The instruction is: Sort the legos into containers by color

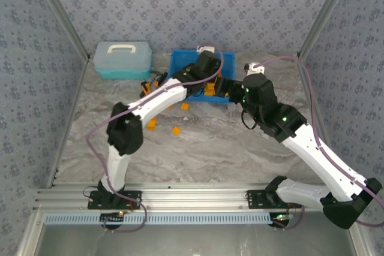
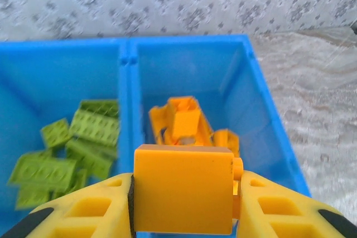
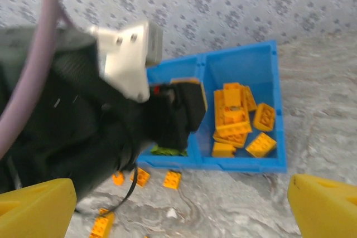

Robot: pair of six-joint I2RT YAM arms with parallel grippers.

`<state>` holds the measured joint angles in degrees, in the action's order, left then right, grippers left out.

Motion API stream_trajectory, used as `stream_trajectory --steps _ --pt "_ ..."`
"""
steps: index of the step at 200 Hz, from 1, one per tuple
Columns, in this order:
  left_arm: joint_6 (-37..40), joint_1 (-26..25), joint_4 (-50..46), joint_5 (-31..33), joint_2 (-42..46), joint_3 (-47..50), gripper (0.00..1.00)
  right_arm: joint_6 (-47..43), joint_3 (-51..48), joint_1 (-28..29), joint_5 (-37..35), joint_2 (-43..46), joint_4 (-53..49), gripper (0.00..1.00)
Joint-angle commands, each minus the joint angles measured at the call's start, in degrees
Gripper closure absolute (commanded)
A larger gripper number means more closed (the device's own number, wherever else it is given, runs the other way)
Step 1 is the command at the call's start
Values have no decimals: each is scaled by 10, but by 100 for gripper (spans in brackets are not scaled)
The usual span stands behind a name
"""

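A bright orange studded plastic brick [image 2: 184,188] is clamped by its sides between the yellow fingers of the left gripper [image 2: 185,196]. The brick is held above the near part of the bright blue open-top plastic bin [image 2: 262,98], mostly over the right-hand compartment and just beside the centre wall [image 2: 127,98].

In the left wrist view, a heap of olive-green studded bricks [image 2: 83,143] is seen on the floor of the left compartment. A pile of orange bricks [image 2: 184,124] is seen in the right compartment, below and beyond the held brick. The same orange pile [image 3: 240,118] shows in the right wrist view.

The right gripper [image 3: 178,210] is spread wide, with nothing between its yellow fingers [image 3: 33,210]. It is placed in front of the bin's near wall [image 3: 268,163], above the grey marbled desk [image 1: 210,148].

Several loose orange bricks [image 1: 176,129] are left scattered on the desk in front of the bin, beneath the left arm. Three of them [image 3: 171,179] lie close to the bin's near wall.

A pale blue lidded plastic case with a white handle [image 1: 123,59] is set on the desk to the left of the bin [image 1: 180,58], near the back wall.
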<state>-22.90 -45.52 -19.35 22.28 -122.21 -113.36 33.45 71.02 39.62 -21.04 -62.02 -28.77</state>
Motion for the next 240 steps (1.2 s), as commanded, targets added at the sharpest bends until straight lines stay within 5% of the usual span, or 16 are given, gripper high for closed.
stream_trajectory --steps 1,39,68,88,125,145,203,240 --pt "39 -3 7 -5 -75 -74 63 16 -16 -2 -40 31 -45 0" --pt "67 -3 -22 -8 -198 -237 59 38 -64 -4 -76 98 -54 0" --pt "67 -4 -89 -20 -276 -371 40 45 -71 -6 -84 122 -80 0" --pt "66 -8 -93 -23 -259 -376 28 45 -73 -6 -92 131 -89 0" --pt "61 -15 -126 -17 -161 -348 24 36 -71 -10 -90 132 -81 0" --pt "55 -14 -121 -8 -61 -244 24 32 -77 -11 -88 131 -68 0" --pt "-10 34 -75 47 312 275 22 7 -116 -34 -38 90 4 0" --pt "-51 112 -128 -45 424 476 18 6 -112 -52 18 35 45 0"
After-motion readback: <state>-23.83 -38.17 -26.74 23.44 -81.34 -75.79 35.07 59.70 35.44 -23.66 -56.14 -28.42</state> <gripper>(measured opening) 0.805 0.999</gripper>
